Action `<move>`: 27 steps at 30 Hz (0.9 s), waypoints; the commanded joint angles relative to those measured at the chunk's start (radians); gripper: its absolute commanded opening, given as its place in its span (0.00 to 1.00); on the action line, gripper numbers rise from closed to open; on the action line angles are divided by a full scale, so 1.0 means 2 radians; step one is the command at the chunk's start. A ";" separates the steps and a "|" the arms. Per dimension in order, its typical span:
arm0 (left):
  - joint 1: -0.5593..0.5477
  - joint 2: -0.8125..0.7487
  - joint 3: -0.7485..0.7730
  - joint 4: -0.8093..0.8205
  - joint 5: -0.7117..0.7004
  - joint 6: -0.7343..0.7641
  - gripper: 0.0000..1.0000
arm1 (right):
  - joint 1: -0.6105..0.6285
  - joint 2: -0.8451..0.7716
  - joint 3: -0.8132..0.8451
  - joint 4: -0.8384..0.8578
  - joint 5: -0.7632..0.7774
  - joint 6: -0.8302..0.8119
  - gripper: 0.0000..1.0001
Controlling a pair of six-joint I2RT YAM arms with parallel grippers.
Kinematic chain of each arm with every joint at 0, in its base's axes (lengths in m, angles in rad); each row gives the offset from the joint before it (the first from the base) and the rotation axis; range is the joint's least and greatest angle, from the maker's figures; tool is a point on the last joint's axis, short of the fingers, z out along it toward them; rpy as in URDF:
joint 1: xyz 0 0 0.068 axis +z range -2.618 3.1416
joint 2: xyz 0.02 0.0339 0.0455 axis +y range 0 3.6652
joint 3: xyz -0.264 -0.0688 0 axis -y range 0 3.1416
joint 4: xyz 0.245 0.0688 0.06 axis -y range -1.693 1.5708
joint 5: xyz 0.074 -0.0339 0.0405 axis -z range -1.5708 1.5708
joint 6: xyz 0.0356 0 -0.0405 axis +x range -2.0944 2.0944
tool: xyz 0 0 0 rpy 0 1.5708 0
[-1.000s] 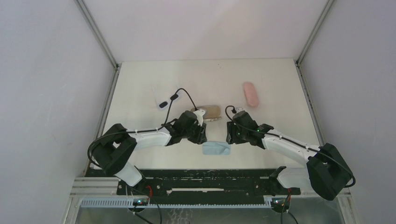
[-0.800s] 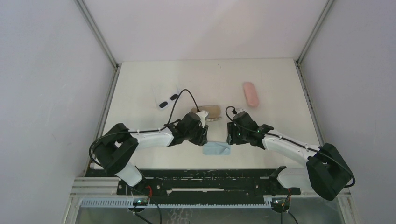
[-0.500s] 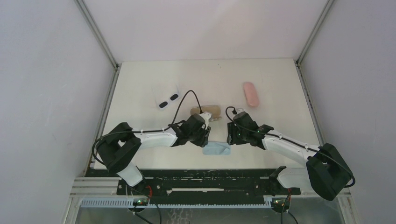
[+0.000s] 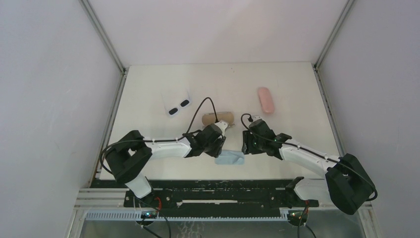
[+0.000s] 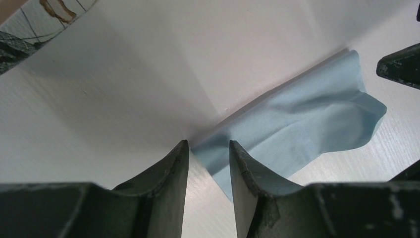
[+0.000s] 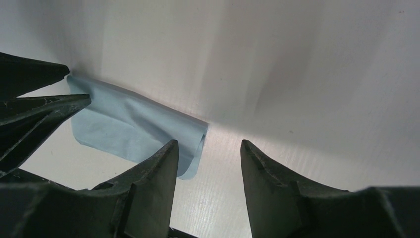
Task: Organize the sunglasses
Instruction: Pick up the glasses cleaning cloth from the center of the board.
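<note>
The white-framed sunglasses (image 4: 178, 107) lie at the far left on the white table (image 4: 176, 97), away from both arms. I see no black-framed pair in any view. A light-blue cloth (image 4: 229, 158) lies flat near the front, between the two grippers. My left gripper (image 4: 219, 148) is open a little, its tips down at the cloth's left corner (image 5: 208, 145), with the cloth (image 5: 307, 124) stretching to the right. My right gripper (image 4: 244, 148) is open and empty at the cloth's right edge (image 6: 208, 144); the cloth (image 6: 133, 129) lies to its left.
A tan oval case (image 4: 218, 118) lies just beyond the left gripper. A pink oval case (image 4: 266, 100) lies at the far right. A patterned edge (image 5: 44, 12) shows in the left wrist view's top corner. Each gripper's fingers show in the other's wrist view (image 6: 34, 99).
My left gripper has moved a little right and nearer, still by the cloth's left corner. Its cable no longer crosses the white sunglasses. The right arm has hardly moved.
</note>
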 commanded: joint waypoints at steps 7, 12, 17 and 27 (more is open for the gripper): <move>-0.021 0.014 0.008 -0.028 -0.021 -0.002 0.30 | -0.006 -0.015 -0.003 0.013 -0.002 -0.004 0.49; -0.024 0.018 0.004 -0.027 -0.024 -0.003 0.17 | -0.007 -0.021 -0.002 0.009 -0.001 -0.005 0.49; -0.024 0.012 0.002 -0.024 -0.024 0.000 0.05 | -0.007 -0.014 -0.003 0.016 -0.020 -0.005 0.50; -0.024 0.007 0.005 -0.019 -0.017 0.003 0.00 | -0.011 0.031 -0.003 0.036 -0.059 0.004 0.47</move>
